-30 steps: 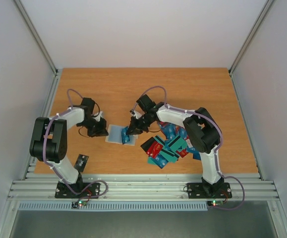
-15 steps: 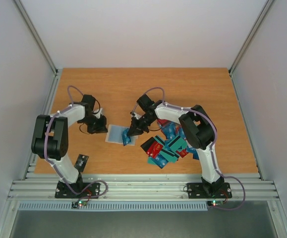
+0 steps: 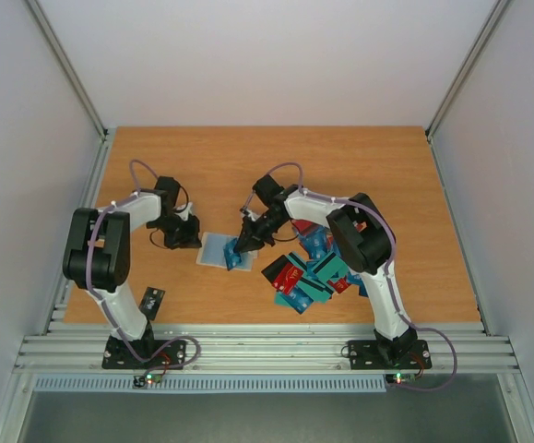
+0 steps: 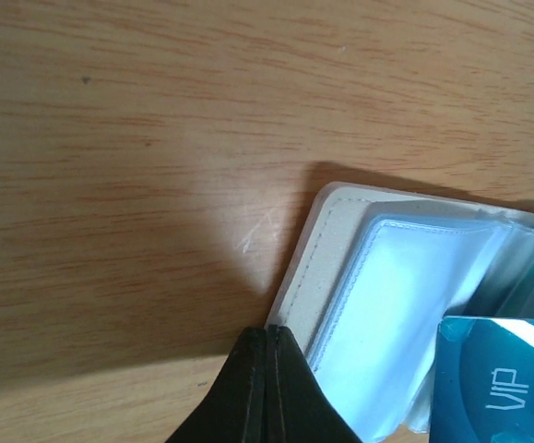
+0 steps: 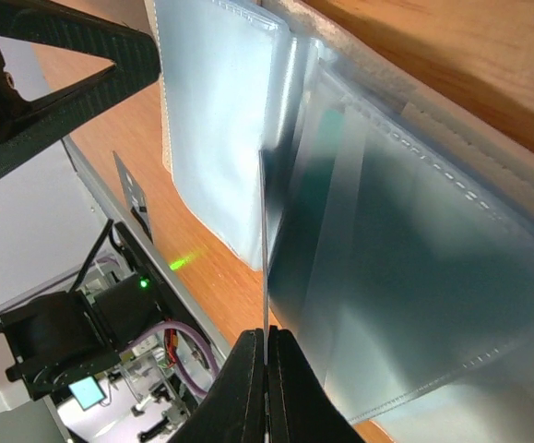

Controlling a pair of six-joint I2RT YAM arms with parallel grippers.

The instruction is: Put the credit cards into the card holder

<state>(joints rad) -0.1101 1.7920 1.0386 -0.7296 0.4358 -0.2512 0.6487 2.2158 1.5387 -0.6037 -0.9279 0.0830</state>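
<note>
Top view: card holder (image 3: 217, 249) lies open on the wood table (image 3: 386, 166), centre-left of frame, clear sleeves facing up. The rest of the credit cards (image 3: 305, 273) sit in a loose overlapping pile just right of it, lower centre, mostly teal/blue w/ some red & black. Small black item (image 3: 152, 300) lies lower left, near the left arm's base, well apart from the holder.

Left gripper (image 3: 182, 235) is at the holder's left side, low to the table. In the left wrist view its jaws are closed on the holder's edge. The tip meets the cream stitched border at the bottom centre of that frame.

Right gripper (image 5: 266, 343) is over the holder's right half. Its jaws are closed tight on one card, seen edge-on in the right wrist view as a thin vertical line running up the middle of the frame, among the greyish sleeves. Can't tell if the card's edge is inside a sleeve or just against one. Left wrist view shows this teal card (image 4: 497, 369) at lower right, "VIP" printed on it, overlapping the sleeves.
</note>
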